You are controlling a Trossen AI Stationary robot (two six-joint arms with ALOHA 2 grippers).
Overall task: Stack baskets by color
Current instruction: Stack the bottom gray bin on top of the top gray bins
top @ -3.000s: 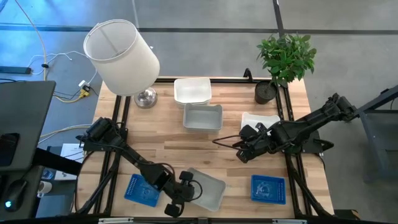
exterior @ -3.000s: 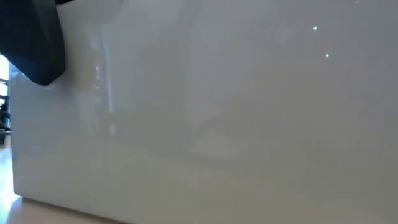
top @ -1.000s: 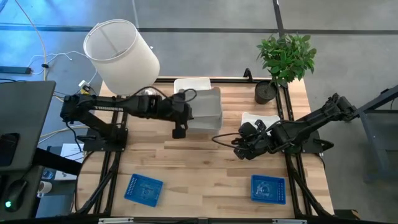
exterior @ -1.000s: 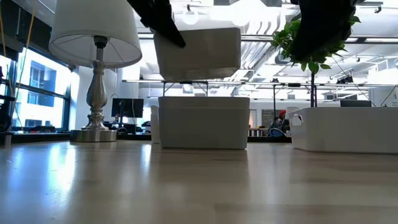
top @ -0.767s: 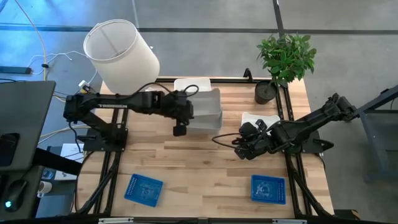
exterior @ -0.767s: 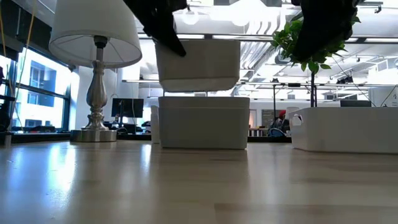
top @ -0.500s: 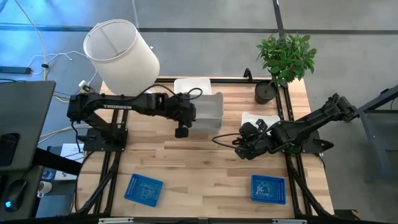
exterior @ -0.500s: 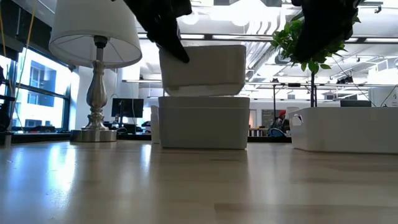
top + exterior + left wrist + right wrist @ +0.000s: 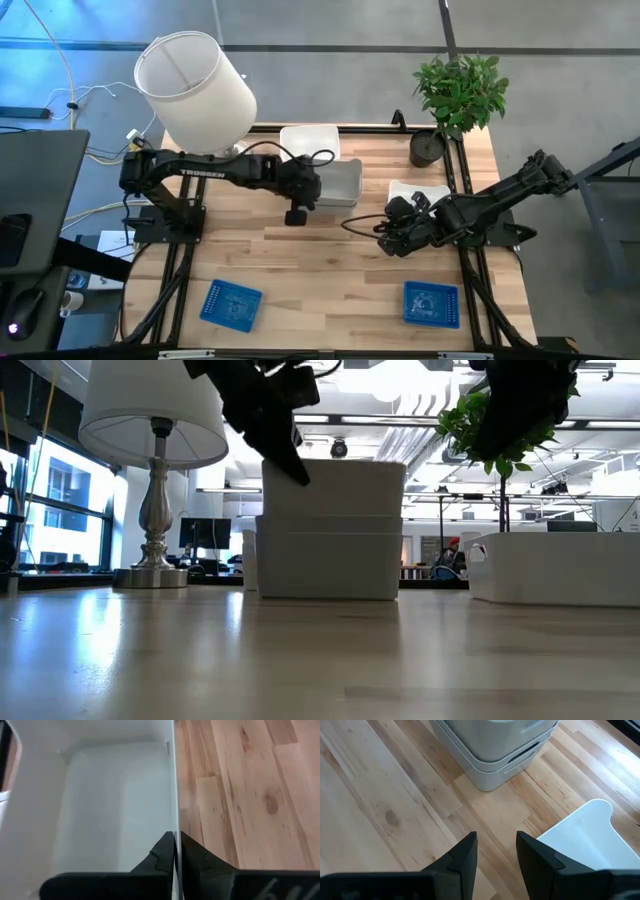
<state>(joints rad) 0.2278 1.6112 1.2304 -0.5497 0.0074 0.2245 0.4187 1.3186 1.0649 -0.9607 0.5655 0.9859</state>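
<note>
Tabletop [image 9: 300, 255] — grey basket [image 9: 338, 181] nested in another [image 9: 330, 568].

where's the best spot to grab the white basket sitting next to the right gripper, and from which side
Take the white basket by a thin upright side wall, one finger inside and one outside, coming down from above. In the right wrist view its open top faces up and its rounded rim lies just ahead of the right gripper, whose fingers stand apart. The near rim looks easiest, probably, since nothing sits between it and the gripper.
</note>
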